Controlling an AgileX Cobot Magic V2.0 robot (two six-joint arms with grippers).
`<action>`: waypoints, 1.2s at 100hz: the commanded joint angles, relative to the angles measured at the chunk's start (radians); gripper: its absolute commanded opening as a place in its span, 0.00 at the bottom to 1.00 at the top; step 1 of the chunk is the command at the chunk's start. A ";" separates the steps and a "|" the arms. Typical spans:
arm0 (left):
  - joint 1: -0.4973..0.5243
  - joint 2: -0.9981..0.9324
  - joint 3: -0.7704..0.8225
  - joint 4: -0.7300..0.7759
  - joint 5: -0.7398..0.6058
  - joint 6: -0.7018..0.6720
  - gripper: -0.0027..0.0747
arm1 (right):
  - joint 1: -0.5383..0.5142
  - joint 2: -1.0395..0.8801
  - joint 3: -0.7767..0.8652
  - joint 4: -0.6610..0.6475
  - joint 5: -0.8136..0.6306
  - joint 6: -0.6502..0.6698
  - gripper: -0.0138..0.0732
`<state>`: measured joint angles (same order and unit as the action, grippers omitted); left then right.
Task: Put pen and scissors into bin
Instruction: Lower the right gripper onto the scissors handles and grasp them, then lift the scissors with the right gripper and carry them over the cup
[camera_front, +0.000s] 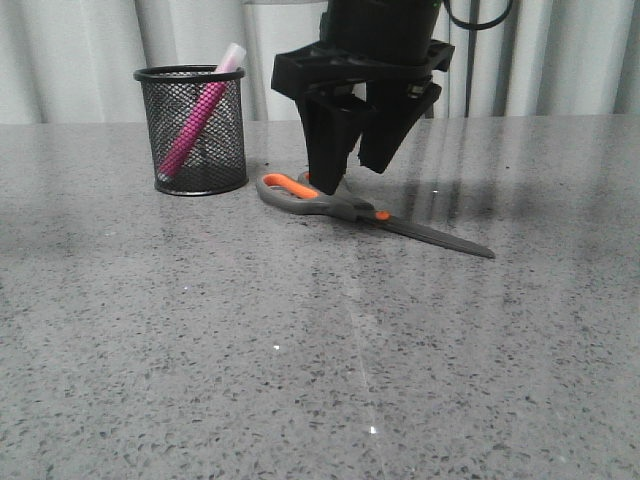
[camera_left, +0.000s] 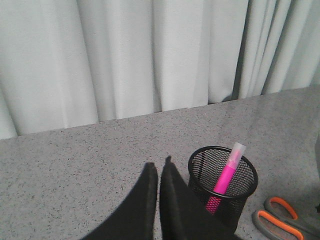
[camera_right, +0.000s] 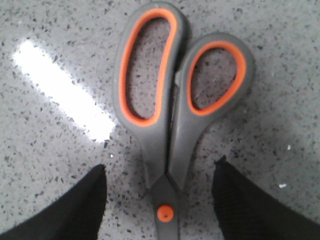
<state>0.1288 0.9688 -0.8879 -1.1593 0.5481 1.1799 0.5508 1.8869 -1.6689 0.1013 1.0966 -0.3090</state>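
Right gripper (camera_right: 160, 200), fingers wide, straddles the scissors (camera_front: 350, 205) lying flat just beside the mesh bin (camera_front: 191, 130); the pen (camera_front: 200, 115) leans inside it. Left gripper (camera_left: 157, 200) fingers nearly touching, empty. Risk: thin handles may slip or pivot when pinched.

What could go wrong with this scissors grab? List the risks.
1. The grey, orange-lined scissors lie flat on the speckled stone table; the open right gripper may slip off the thin handles.
2. The pink pen leans across the black mesh bin, which stands close to the handles.
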 joint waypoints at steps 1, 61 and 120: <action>0.044 0.009 -0.026 -0.092 0.032 -0.015 0.01 | -0.001 -0.049 -0.035 -0.005 -0.051 0.003 0.63; 0.087 0.030 -0.026 -0.124 0.097 -0.015 0.01 | -0.001 0.015 -0.035 -0.027 -0.057 0.003 0.63; 0.087 0.030 -0.026 -0.124 0.097 -0.015 0.01 | -0.004 -0.028 -0.035 -0.027 -0.001 0.003 0.07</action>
<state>0.2139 1.0070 -0.8879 -1.2273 0.6525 1.1732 0.5508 1.9500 -1.6749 0.0782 1.0961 -0.3090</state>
